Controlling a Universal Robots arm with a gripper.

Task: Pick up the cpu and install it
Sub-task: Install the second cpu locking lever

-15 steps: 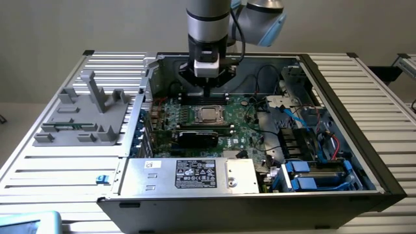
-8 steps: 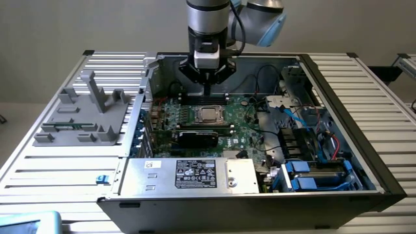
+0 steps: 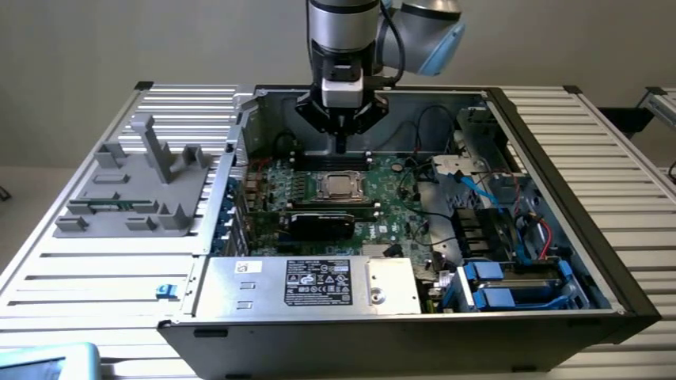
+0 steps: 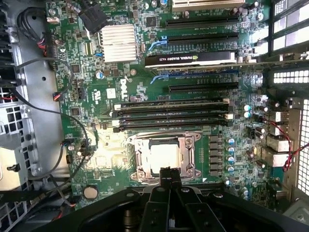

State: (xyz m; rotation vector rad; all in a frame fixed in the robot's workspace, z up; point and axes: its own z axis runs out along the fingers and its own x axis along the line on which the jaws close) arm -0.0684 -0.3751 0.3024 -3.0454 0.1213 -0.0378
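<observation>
Jaws [image 4: 167, 172] pressed together, hovering just off the socket's [image 4: 163, 157] 6 o'clock edge, so the cpu [image 4: 163, 155] could sit crooked and bend pins.

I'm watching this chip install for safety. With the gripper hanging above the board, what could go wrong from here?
1. The cpu already lies in the socket, whose frame is closed; a downward push by the shut gripper could shift it or harm the contacts.
2. The memory slots sit right beside the socket, so sideways drift might strike them.
</observation>
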